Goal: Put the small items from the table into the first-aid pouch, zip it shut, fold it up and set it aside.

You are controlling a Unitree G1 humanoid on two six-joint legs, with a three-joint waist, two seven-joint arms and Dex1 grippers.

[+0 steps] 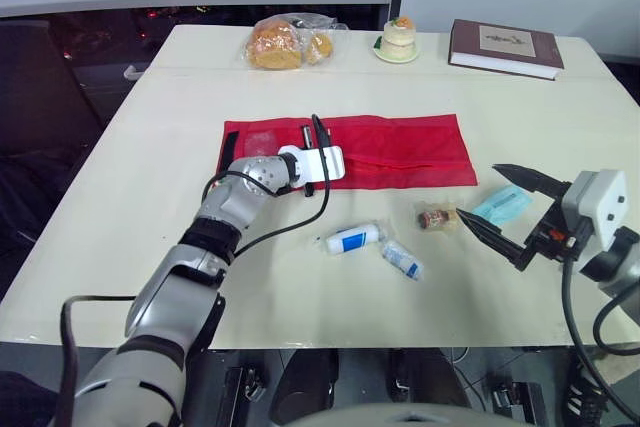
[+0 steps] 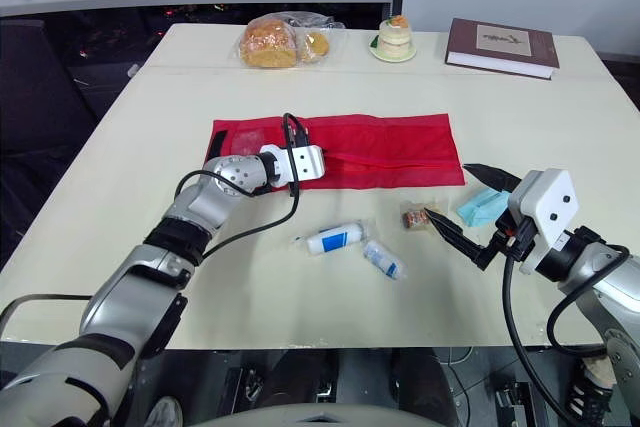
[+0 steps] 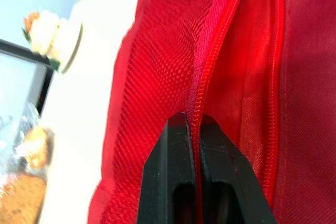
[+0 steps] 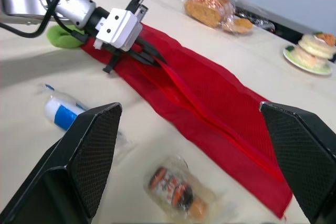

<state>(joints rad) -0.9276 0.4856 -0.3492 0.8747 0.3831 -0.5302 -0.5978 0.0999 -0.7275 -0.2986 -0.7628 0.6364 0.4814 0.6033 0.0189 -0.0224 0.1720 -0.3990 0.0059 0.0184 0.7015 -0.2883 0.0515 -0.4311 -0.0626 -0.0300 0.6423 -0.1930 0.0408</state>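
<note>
Fabric at the zip of the first-aid pouch (image 1: 400, 152), flat on the surface (image 1: 150, 147), sits clamped in the left gripper (image 3: 192, 121), probably holding it open while the right gripper (image 1: 478, 190), fingers apart, hovers by a wrapped packet (image 1: 435, 217).

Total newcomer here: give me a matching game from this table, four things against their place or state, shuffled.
1 brown book
2 left gripper
3 right gripper
4 little cake

A open, beside the snack packet
B shut on the red pouch
C far right corner of the table
D on a plate, right of the bread bag

Pairs: 1-C, 2-B, 3-A, 4-D
</note>
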